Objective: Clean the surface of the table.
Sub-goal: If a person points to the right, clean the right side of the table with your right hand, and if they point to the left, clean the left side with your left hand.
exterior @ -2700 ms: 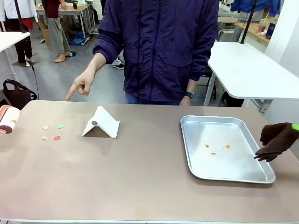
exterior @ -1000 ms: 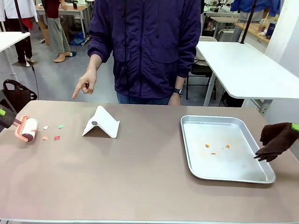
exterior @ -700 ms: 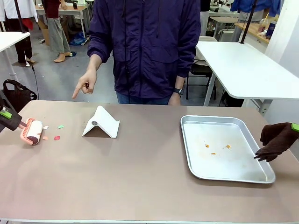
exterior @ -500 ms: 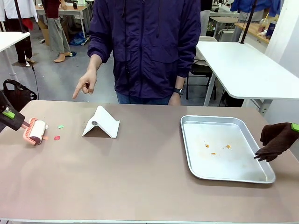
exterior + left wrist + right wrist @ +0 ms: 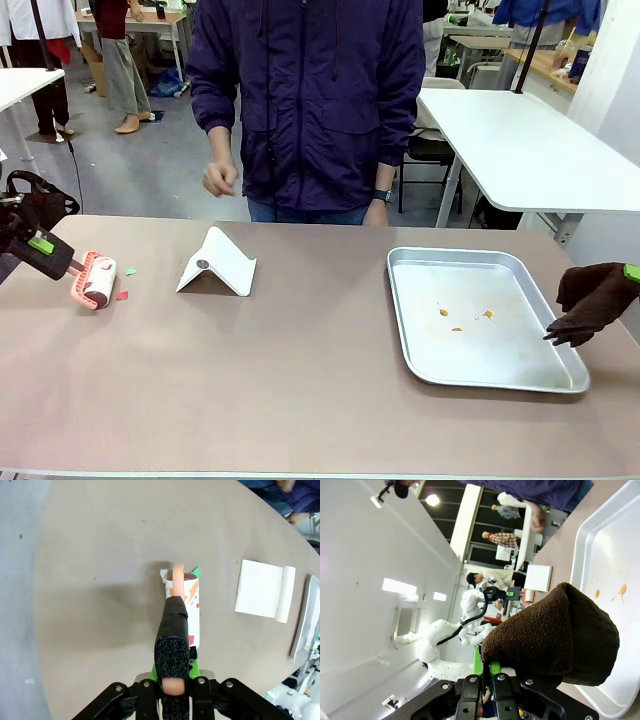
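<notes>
The left pincer [image 5: 48,254] is pressed together on the black-wrapped handle of a pink-framed white lint roller [image 5: 98,281], whose roll rests on the large matte brownish-taupe table [image 5: 300,390]. That table spreads directly beneath both pincers. The right pincer [image 5: 485,674] is clamped on a bunched dark brown cloth [image 5: 590,300], hanging just past a rectangular silver metal tray [image 5: 487,253] that lies on the side toward the other pincer.

The table top looks stiff, smooth and heavy, probably a little slick, so scraps should lift off with light rolling pressure. There is nothing on it to grasp (the sensible hold is the roller's handle, already taken).

By count:
- One table, one roller, one cloth and one tray.
- One white folded plastic stand [image 5: 217,263], beyond the roller from the left pincer.
- Two loose paper scraps just past the roll's end, one green [image 5: 130,271] and one red [image 5: 121,295]. Others seem stuck to the roll, and their number is unclear.
- Three orange crumbs [image 5: 456,328] in the tray.
- One person in a dark purple jacket [image 5: 310,100] across the table.
</notes>
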Robot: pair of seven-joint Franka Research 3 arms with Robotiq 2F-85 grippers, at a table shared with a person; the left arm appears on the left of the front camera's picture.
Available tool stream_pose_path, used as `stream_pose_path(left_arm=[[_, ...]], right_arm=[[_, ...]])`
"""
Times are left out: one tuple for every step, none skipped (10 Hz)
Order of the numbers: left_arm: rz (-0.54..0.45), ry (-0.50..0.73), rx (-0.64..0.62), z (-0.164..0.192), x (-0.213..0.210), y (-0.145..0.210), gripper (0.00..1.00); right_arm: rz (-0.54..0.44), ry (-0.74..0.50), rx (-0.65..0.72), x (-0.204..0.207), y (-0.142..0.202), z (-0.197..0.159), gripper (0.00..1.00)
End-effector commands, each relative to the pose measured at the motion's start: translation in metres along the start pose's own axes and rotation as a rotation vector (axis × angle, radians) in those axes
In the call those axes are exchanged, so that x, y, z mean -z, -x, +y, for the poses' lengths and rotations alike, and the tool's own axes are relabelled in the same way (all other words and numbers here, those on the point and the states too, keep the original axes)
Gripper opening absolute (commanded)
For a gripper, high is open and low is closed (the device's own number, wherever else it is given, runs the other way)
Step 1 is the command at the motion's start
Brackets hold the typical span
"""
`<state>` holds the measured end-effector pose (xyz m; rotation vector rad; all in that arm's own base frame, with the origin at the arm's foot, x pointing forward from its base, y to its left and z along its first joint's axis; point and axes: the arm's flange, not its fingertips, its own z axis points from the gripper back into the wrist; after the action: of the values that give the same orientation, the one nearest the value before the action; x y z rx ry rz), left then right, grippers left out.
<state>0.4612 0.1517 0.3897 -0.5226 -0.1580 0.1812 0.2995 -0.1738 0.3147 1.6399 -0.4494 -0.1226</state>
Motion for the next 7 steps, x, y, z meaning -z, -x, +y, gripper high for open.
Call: stream_pose_path(left_arm=[[0.052,-0.032,0.0,-0.006,0.034,0.014,0.22],[0.06,-0.027,0.012,-0.014,0.039,0.014,0.22],[0.077,-0.022,0.024,-0.021,0.044,0.013,0.22],[0.094,-0.027,0.037,-0.029,0.051,0.012,0.22],[0.114,-0.026,0.045,-0.035,0.057,0.011,0.22],[0.13,-0.025,0.051,-0.04,0.062,0.01,0.22],[0.151,-0.021,0.064,-0.044,0.067,0.01,0.22]], right_arm=[[0.001,0.005,0.005,0.001,0.0,0.006,0.0],[0.001,0.005,0.005,0.001,0.0,0.006,0.0],[0.001,0.005,0.005,0.001,0.0,0.006,0.0],[0.001,0.005,0.005,0.001,0.0,0.006,0.0],[0.001,0.005,0.005,0.001,0.0,0.006,0.0],[0.001,0.005,0.005,0.001,0.0,0.006,0.0],[0.001,0.005,0.005,0.001,0.0,0.006,0.0]])
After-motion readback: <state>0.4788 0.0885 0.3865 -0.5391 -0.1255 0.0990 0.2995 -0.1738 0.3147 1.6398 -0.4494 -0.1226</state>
